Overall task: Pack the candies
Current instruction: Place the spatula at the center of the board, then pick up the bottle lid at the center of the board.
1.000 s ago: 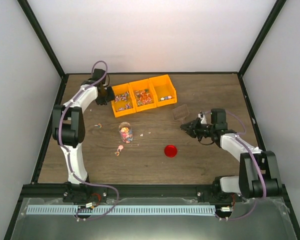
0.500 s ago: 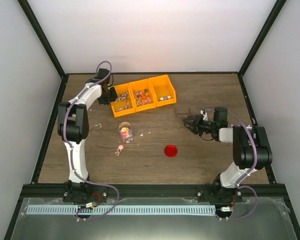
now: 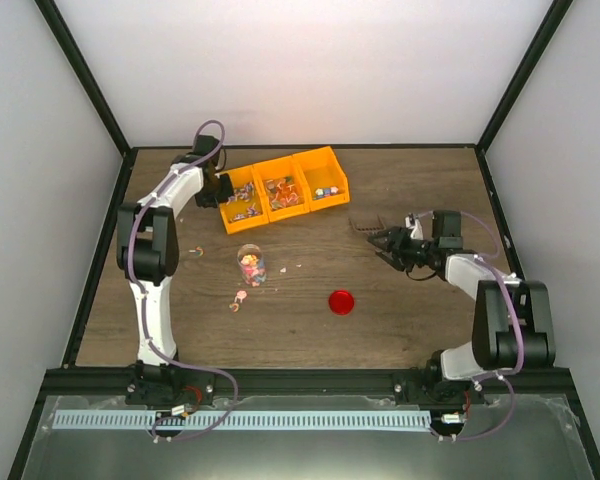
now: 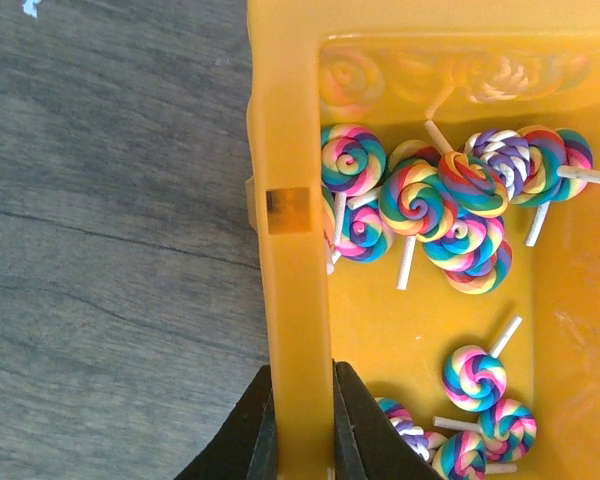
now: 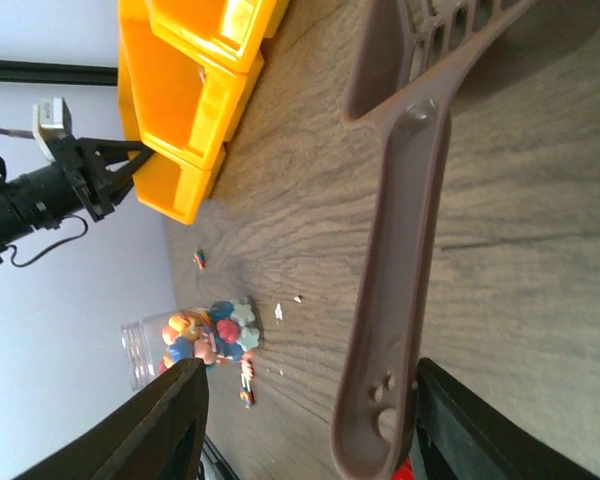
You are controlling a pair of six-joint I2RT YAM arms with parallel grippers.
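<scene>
In the past second the left arm has reached the row of bins and shut on it, nudging the row slightly, while the right arm has kept its scoop point(image 5: 385, 300) about where it was and let its fingers spread. The left pincer point(image 4: 300, 425) is clamped narrow on the side wall of the end bin point(image 4: 288, 150), one finger inside and one outside. The right pincer point(image 5: 302, 410) stands wide, with the scoop's handle up off the desk point(image 3: 400, 310) between the fingers; whether one finger touches the handle is hard to tell.

The candies point(image 4: 417, 200) are in several places. Swirled lollipops are heaped in the gripped bin. A jar point(image 3: 251, 265) in mid-desk is partly filled. A few strays lie on the wood just beside the jar.

They look light, hard and glossy, likely to skid or scatter if pinched. The lollipops' thin sticks overlap, so one may drag up its neighbours. A single piece would best be gripped across the flat faces of its disc. For the heap, taking the scoop by its handle and sliding it underneath seems the safer hold.
</scene>
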